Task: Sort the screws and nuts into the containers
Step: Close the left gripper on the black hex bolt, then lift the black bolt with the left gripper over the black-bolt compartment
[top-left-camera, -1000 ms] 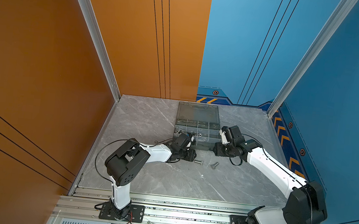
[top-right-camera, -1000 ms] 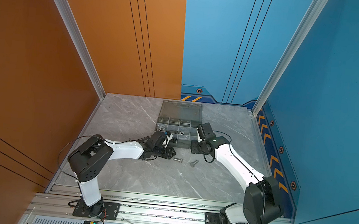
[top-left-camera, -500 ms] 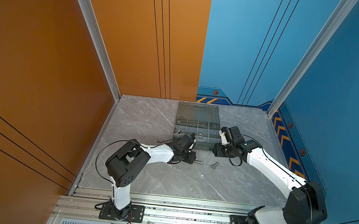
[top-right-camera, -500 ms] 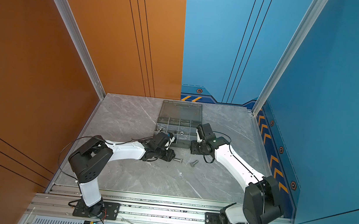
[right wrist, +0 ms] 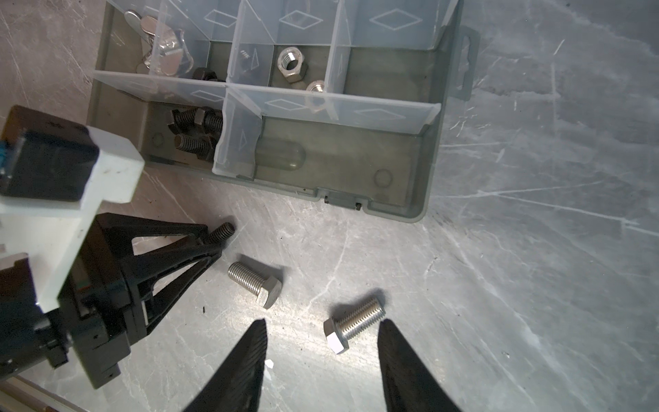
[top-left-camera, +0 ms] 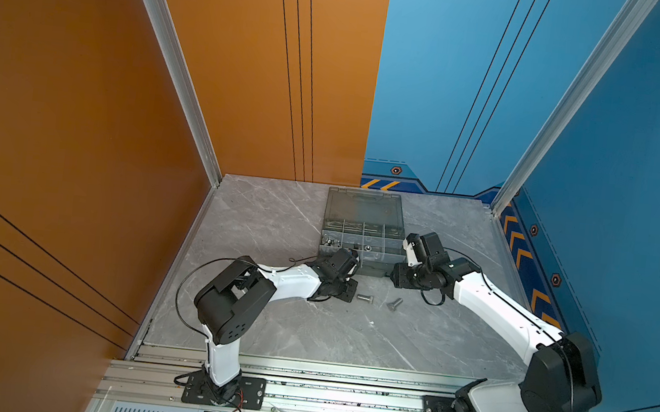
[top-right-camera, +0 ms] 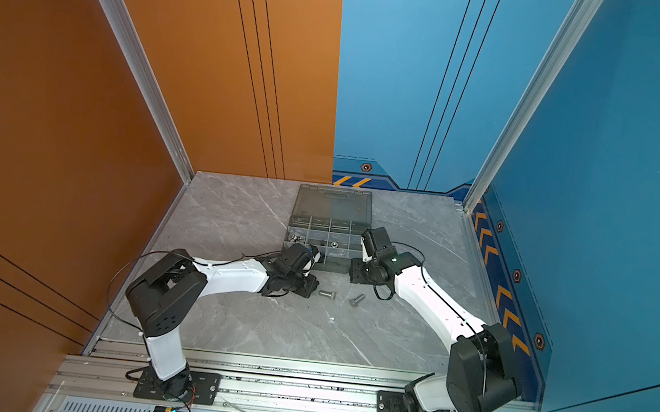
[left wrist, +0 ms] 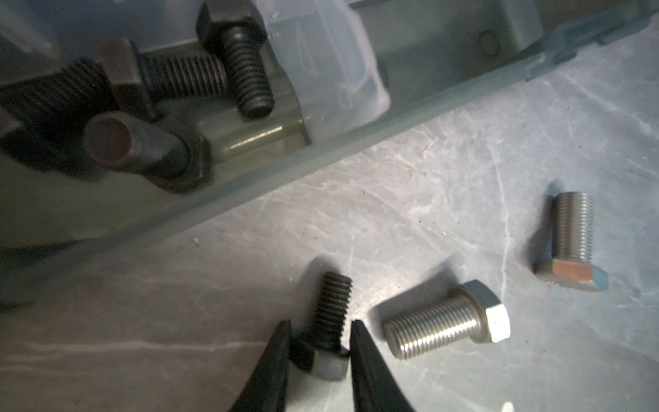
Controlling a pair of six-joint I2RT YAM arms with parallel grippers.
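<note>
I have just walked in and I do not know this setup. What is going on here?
Two robot arms are sorting bolts and nuts into an open organiser case. The left tool is closing on a black bolt on the table beside the case. The right tool hangs open over one of two loose silver bolts. Other black bolts, wing nuts and hex nuts already lie in compartments.

In the left wrist view the black bolts (left wrist: 246, 71) inside the organiser case (left wrist: 249, 185) are blurred, one cut off.
</note>
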